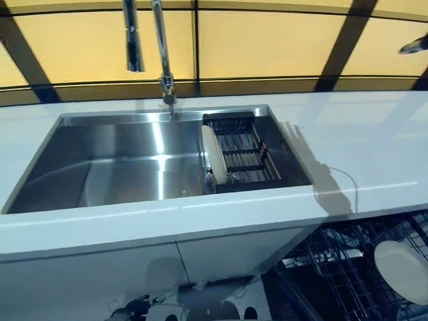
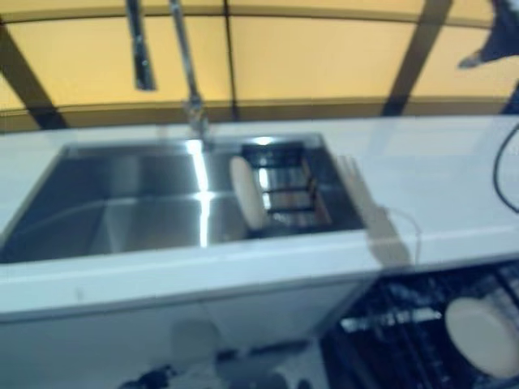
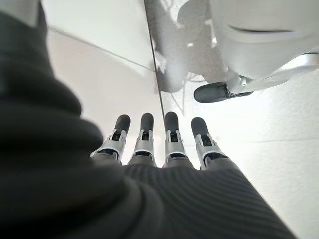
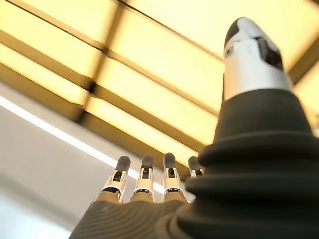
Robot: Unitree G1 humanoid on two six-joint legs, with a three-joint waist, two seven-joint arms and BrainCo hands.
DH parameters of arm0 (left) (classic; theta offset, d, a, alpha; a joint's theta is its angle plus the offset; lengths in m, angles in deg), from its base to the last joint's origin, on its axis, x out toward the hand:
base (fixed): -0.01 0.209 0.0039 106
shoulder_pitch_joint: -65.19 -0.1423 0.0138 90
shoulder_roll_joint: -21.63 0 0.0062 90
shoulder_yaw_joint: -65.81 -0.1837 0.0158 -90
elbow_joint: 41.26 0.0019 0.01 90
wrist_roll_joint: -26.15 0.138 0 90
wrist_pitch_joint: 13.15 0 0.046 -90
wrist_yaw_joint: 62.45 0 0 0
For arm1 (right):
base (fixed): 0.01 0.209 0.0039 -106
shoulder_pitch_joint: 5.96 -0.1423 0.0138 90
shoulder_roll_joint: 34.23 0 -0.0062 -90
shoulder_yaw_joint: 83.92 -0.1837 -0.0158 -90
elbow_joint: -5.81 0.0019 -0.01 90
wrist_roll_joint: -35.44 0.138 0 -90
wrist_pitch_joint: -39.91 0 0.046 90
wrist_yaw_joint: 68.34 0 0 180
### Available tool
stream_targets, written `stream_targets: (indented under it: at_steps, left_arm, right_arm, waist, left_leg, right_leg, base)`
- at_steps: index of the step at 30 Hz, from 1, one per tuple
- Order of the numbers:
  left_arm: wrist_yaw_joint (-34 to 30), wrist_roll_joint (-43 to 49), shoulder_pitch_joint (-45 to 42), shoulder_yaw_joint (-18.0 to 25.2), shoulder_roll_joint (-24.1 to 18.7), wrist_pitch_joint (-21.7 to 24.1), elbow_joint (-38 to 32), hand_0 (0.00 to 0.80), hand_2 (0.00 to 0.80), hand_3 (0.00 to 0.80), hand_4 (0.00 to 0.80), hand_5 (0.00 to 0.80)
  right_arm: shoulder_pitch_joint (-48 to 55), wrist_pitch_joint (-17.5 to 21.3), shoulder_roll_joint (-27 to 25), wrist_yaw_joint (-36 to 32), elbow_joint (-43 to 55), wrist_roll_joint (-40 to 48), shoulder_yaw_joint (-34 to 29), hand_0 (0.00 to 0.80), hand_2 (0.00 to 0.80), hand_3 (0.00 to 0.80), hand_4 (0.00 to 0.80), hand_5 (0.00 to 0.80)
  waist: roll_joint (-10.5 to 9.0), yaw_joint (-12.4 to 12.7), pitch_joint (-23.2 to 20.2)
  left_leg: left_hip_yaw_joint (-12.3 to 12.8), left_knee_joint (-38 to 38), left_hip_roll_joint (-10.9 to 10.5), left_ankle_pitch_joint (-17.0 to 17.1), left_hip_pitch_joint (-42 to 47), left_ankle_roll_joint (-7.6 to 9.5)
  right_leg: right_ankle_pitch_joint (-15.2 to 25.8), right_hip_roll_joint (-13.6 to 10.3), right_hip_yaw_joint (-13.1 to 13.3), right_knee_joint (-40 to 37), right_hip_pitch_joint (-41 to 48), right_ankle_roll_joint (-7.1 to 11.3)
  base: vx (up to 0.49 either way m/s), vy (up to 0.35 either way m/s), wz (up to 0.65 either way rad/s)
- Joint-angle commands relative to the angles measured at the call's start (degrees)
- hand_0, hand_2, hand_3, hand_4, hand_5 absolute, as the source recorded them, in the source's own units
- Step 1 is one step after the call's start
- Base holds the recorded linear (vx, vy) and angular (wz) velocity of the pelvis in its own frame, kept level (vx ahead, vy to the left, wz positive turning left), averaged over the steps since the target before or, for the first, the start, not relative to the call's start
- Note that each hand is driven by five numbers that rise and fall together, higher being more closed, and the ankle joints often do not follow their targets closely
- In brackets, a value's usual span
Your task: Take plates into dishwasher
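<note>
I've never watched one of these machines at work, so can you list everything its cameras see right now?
Sink: one, steel, set in the white counter.
Counter: one, white, around the sink.
Tap: one, silver, behind the sink.
Rack: one, dark, in the sink's right end.
Plate in the sink: one, white, upright on edge at the rack's left side.
Dishwasher basket: one, dark wire, below the counter at right.
Plate in the dishwasher: one, white, in that basket.
Wall: yellow panels with dark strips.
Left hand: fingers straight, empty, low over the floor.
Right hand: fingers straight, empty, raised toward the wall.
</note>
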Motion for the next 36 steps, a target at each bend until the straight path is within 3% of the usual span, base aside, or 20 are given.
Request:
stream_targets:
  at_steps: [1, 3, 5, 8, 10, 13, 17, 18, 21, 24, 27, 32, 36]
  left_arm:
    - [0.2, -2.0, 3.2, 0.2, -3.7, -0.7, -1.2, 0.000, 0.000, 0.000, 0.000, 0.000]
    - [-0.6, -3.5, 4.0, 1.5, -4.0, -0.8, 1.2, 0.000, 0.000, 0.000, 0.000, 0.000]
    - [-1.8, -2.3, 5.9, 3.3, -3.0, 0.6, 5.7, 0.000, 0.000, 0.000, 0.000, 0.000]
    - [0.8, -1.7, 5.2, 2.8, -0.8, 3.7, 7.7, 0.000, 0.000, 0.000, 0.000, 0.000]
    - [2.4, -2.3, 4.0, 1.3, -0.4, 4.8, 6.0, 0.000, 0.000, 0.000, 0.000, 0.000]
    - [2.3, -3.8, 4.3, -0.1, -2.2, -2.7, -2.6, 0.000, 0.000, 0.000, 0.000, 0.000]
    - [1.2, -5.7, 5.5, 0.1, -3.8, -5.9, -5.0, 0.000, 0.000, 0.000, 0.000, 0.000]
    - [2.9, -5.8, 6.2, 0.2, -3.8, -5.7, -3.7, 0.000, 0.000, 0.000, 0.000, 0.000]
    - [4.0, -6.7, 7.1, 0.4, -2.1, 0.2, 2.7, 0.000, 0.000, 0.000, 0.000, 0.000]
    - [4.4, -7.4, 6.4, 0.7, -2.0, -2.1, -0.8, 0.000, 0.000, 0.000, 0.000, 0.000]
    - [3.3, -9.6, 6.6, 1.0, -2.0, -0.3, -0.5, 0.000, 0.000, 0.000, 0.000, 0.000]
    - [5.2, -10.9, 7.2, 1.5, -3.1, -4.8, -5.8, 0.000, 0.000, 0.000, 0.000, 0.000]
    - [4.5, -11.0, 6.9, 2.1, -4.4, -5.9, -6.5, 0.000, 0.000, 0.000, 0.000, 0.000]
  right_arm:
    - [-11.9, 2.0, 0.6, 0.3, 0.9, -4.7, 6.7, 0.000, 0.000, 0.000, 0.000, 0.000]
    - [-12.5, 3.0, 1.8, -0.3, 1.6, -6.0, 8.0, 0.000, 0.000, 0.000, 0.000, 0.000]
    - [-8.9, 3.6, 3.3, -0.2, 3.8, -8.4, 5.1, 0.000, 0.000, 0.000, 0.000, 0.000]
    - [-5.6, 3.4, 4.8, -0.7, 6.4, -10.2, 2.5, 0.000, 0.000, 0.000, 0.000, 0.000]
    - [-9.2, 3.2, 5.2, -1.5, 6.3, -10.0, 5.9, 0.000, 0.000, 0.000, 0.000, 0.000]
    - [-17.5, 6.0, 6.9, -2.1, 2.0, -11.8, 14.0, 0.000, 0.000, 0.000, 0.000, 0.000]
    - [-19.8, 6.2, 8.9, -3.4, 2.9, -13.6, 17.0, 0.000, 0.000, 0.000, 0.000, 0.000]
    - [-18.9, 6.2, 9.4, -3.8, 3.7, -15.0, 16.2, 0.000, 0.000, 0.000, 0.000, 0.000]
    - [-13.5, 5.1, 10.6, -4.1, 6.8, -18.7, 12.2, 0.000, 0.000, 0.000, 0.000, 0.000]
    - [-15.8, 5.4, 11.3, -5.5, 6.0, -18.5, 14.4, 0.000, 0.000, 0.000, 0.000, 0.000]
    - [-15.9, 6.6, 11.3, -5.1, 6.0, -19.1, 14.9, 0.000, 0.000, 0.000, 0.000, 0.000]
    - [-18.2, 8.2, 11.5, -9.4, 6.5, -20.2, 18.5, 0.000, 0.000, 0.000, 0.000, 0.000]
    - [-17.5, 8.3, 10.8, -10.8, 6.7, -20.5, 19.1, 0.000, 0.000, 0.000, 0.000, 0.000]
  waist:
    - [-3.39, 2.1, 1.8]
    - [-3.29, 2.4, 2.0]
    - [-3.59, 2.1, 2.1]
    - [-5.47, 2.7, 2.8]
    - [-6.74, 3.8, 4.4]
    - [-5.84, 5.5, 6.3]
    - [-5.09, 5.8, 7.5]
    - [-5.13, 5.8, 7.9]
    - [-6.31, 5.5, 9.3]
    - [-6.20, 6.5, 10.3]
    - [-6.55, 6.5, 10.5]
    - [-6.62, 6.8, 11.0]
    - [-6.66, 6.9, 11.0]
  left_leg:
    - [-2.5, -0.1, -0.9, -1.1, -0.3, 2.51]
    - [-3.3, -0.1, -1.1, -0.6, -1.0, 2.44]
    - [-3.4, -0.1, -1.1, -0.5, -1.4, 2.47]
    - [-3.6, -0.1, -1.0, -0.5, -2.2, 2.37]
    - [-4.2, -0.1, -1.1, 0.0, -3.2, 2.23]
    - [-5.9, -0.1, -1.8, 1.0, -5.1, 2.26]
    - [-6.3, -0.1, -2.1, 1.9, -7.1, 2.27]
    - [-6.2, -0.1, -2.1, 2.0, -7.7, 2.31]
    - [-6.0, -0.1, -1.8, 2.0, -8.7, 2.22]
    - [-6.6, -0.1, -2.2, 2.3, -9.1, 2.25]
    - [-6.5, -0.1, -2.1, 2.2, -9.4, 2.28]
    - [-6.3, -0.1, -2.1, 2.3, -9.6, 2.34]
    - [-6.1, -0.1, -2.0, 2.1, -9.3, 2.38]
  right_leg:
    - [-0.6, -2.6, 0.8, 0.2, 0.9, 3.26]
    - [-0.8, -2.7, 0.2, 0.2, 1.0, 3.25]
    - [-1.0, -2.6, -0.1, 0.2, 1.1, 3.12]
    - [-1.2, -2.5, -0.3, 0.2, 0.9, 2.99]
    - [-0.8, -2.4, -0.8, 0.2, 0.5, 3.06]
    - [-0.1, -2.8, -2.0, 0.2, -0.4, 3.35]
    - [0.2, -2.9, -2.4, 0.2, -2.0, 3.53]
    - [0.1, -2.8, -2.5, 0.2, -2.4, 3.49]
    - [0.2, -2.5, -2.5, 0.2, -3.4, 3.38]
    - [0.6, -2.9, -3.1, 0.2, -3.5, 3.41]
    - [0.6, -2.8, -3.4, 0.2, -3.8, 3.46]
    - [0.7, -3.1, -3.5, 0.2, -4.0, 3.68]
    - [0.8, -3.2, -3.6, 0.2, -4.0, 3.86]
  base:
    - [0.013, 0.064, 0.21]
    - [0.027, 0.058, 0.27]
    - [0.035, 0.025, 0.28]
    - [0.001, -0.058, 0.10]
    - [-0.072, -0.051, 0.08]
    - [-0.095, 0.076, 0.23]
    - [-0.086, 0.068, 0.19]
    - [-0.114, -0.011, 0.06]
    - [-0.080, -0.030, 0.05]
    - [-0.033, 0.037, 0.04]
    - [-0.014, 0.006, 0.05]
    - [-0.005, 0.009, 0.01]
    - [-0.001, 0.001, 0.01]
